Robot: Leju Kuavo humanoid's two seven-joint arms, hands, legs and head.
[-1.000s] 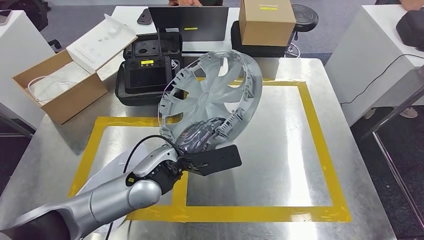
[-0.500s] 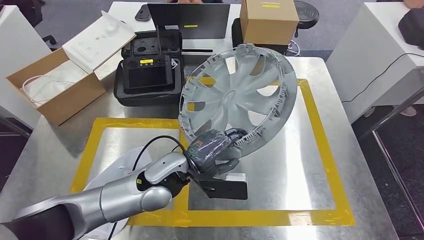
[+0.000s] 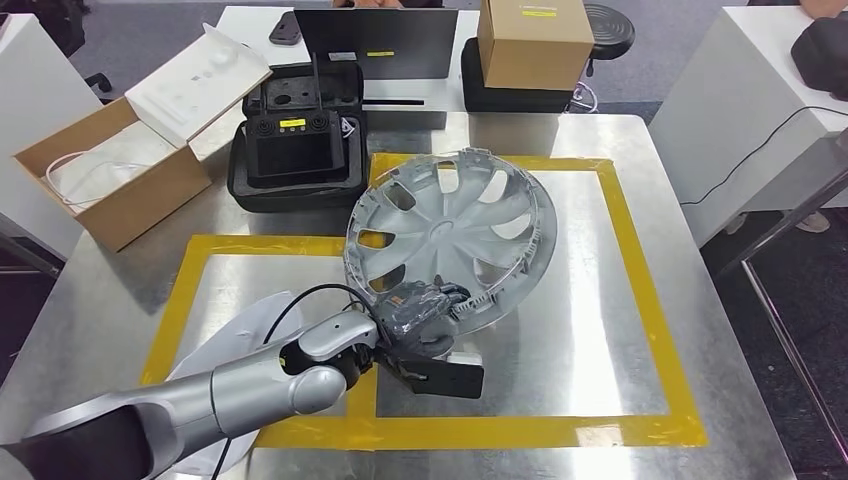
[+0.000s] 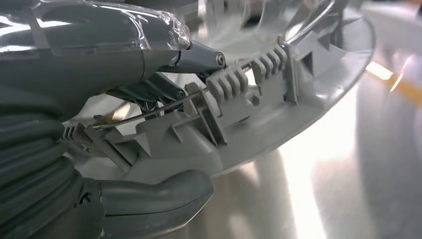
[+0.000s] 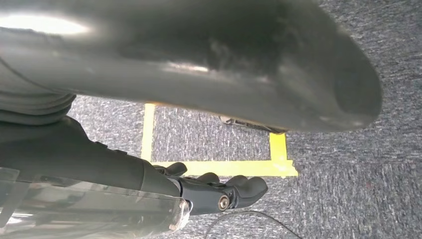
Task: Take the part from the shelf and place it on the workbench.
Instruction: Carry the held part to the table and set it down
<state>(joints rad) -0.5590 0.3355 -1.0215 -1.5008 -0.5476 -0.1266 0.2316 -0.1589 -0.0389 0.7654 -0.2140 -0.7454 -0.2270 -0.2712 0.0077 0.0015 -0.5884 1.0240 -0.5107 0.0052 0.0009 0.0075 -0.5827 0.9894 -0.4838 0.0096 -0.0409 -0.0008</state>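
Observation:
The part is a silver-grey wheel cover. It lies tilted over the metal workbench, inside the yellow tape rectangle, far edge low and near edge raised. My left hand grips its near rim. In the left wrist view the dark fingers lie on the ribbed inner side of the rim and the thick thumb sits under it. Whether the cover's far edge touches the table I cannot tell. My right hand hangs beside my body over grey carpet, holding nothing, fingers loosely apart.
A black case with a controller stands just behind the tape's left part. An open cardboard box sits at the table's left edge. A dark panel and a brown carton stand at the back. A white table is to the right.
The wheel cover has come down from nearly upright to a low tilt over the workbench. My left hand has lowered with it and still grips the near rim.

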